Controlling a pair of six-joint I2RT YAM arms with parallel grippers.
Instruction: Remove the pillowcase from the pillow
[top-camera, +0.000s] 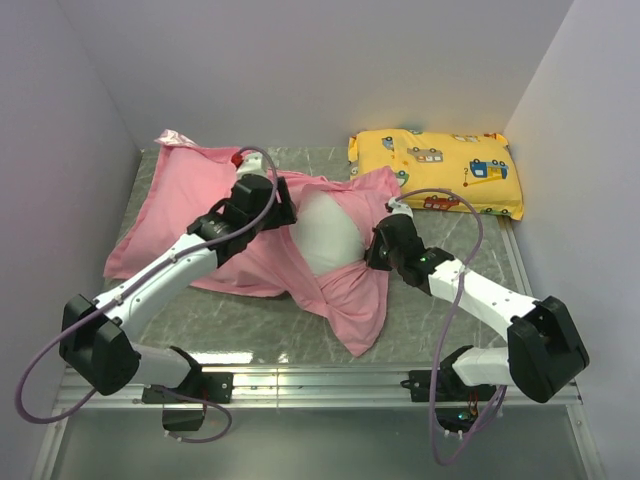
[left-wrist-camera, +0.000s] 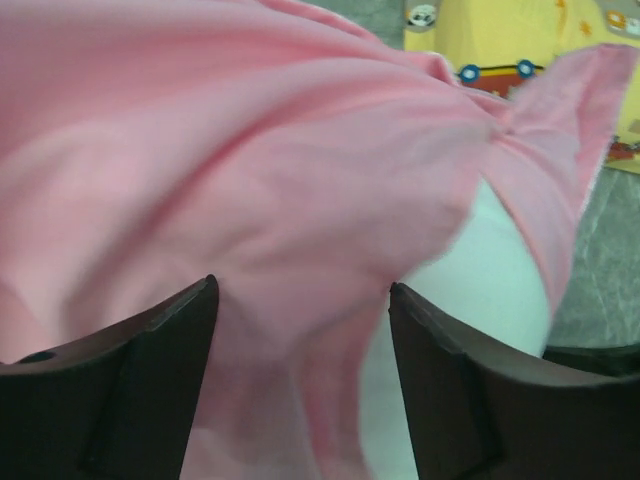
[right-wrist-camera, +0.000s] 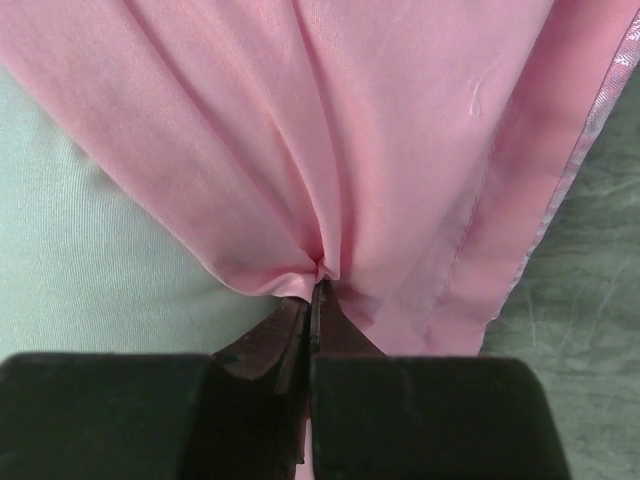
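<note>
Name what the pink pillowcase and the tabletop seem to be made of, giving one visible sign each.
The pillowcase: probably satin-like cloth, faintly glossy; soft folds, stitched hem. The tabletop: marble or marble-look laminate, perhaps; grey-green, veined, reflective.

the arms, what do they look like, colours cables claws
Both the left arm and right arm have white links, bulky black joints and a looping lilac cable. The left claw and right claw have flat, dark fingers.
</note>
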